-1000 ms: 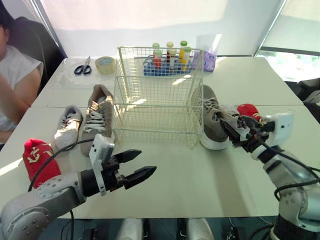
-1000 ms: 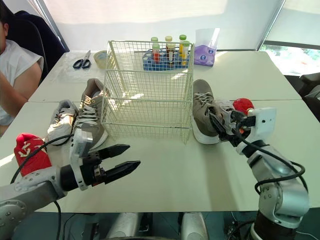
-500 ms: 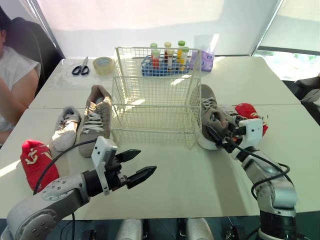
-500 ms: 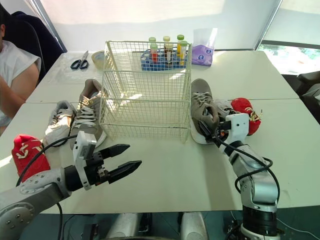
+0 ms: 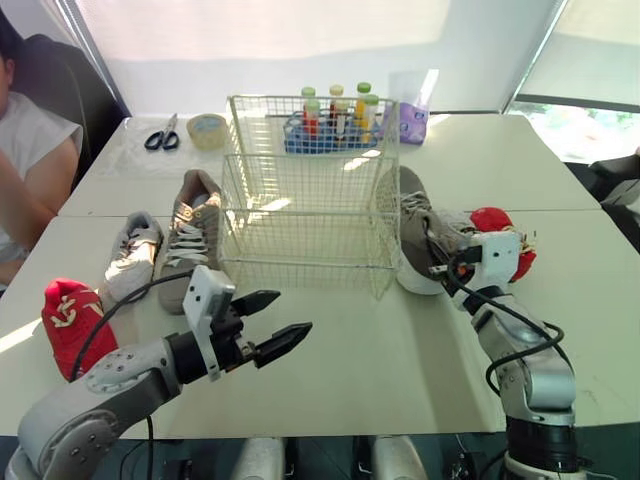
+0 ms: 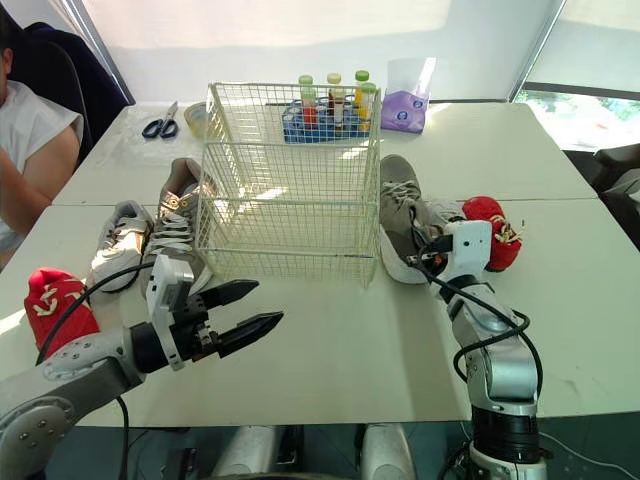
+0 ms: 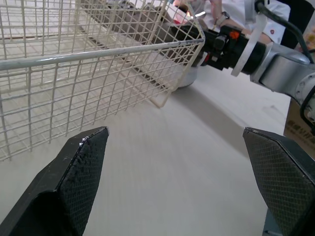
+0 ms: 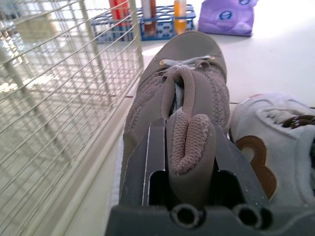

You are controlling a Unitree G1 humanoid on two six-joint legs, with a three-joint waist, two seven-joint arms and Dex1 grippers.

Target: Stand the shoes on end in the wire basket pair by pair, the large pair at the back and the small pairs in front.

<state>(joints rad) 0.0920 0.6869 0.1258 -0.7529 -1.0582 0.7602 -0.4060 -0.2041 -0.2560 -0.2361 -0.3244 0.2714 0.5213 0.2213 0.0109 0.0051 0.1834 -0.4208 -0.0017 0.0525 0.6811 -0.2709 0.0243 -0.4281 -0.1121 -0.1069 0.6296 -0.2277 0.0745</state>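
The right gripper (image 8: 189,133) is clenched on the padded heel collar of a large taupe suede lace-up shoe (image 6: 398,212), one black finger on each side of the collar. That shoe rests on its sole on the white table (image 5: 400,350), toe pointing away from the robot, just beside the right wall of the cream wire basket (image 5: 310,98). Close on its other side lies a small pale grey sneaker with a brown side patch (image 8: 275,142), and beyond that a small red shoe (image 5: 498,220). The left gripper (image 5: 293,313) hangs above the table in front of the basket with its two fingers spread wide apart, grasping nothing. To the left of the basket, a second large taupe lace-up shoe (image 5: 193,235) lies flat beside the wire wall, then a small white-and-grey sneaker (image 5: 130,255), and nearer the table edge another small red shoe (image 5: 72,315). Behind the basket stand a blue rack of coloured bottles (image 5: 330,125) and a purple pouch (image 5: 415,120); black-handled scissors (image 5: 163,133) and a roll of tape (image 5: 208,128) lie at the far left. A person in a white top (image 5: 25,170) sits at the table's left side.
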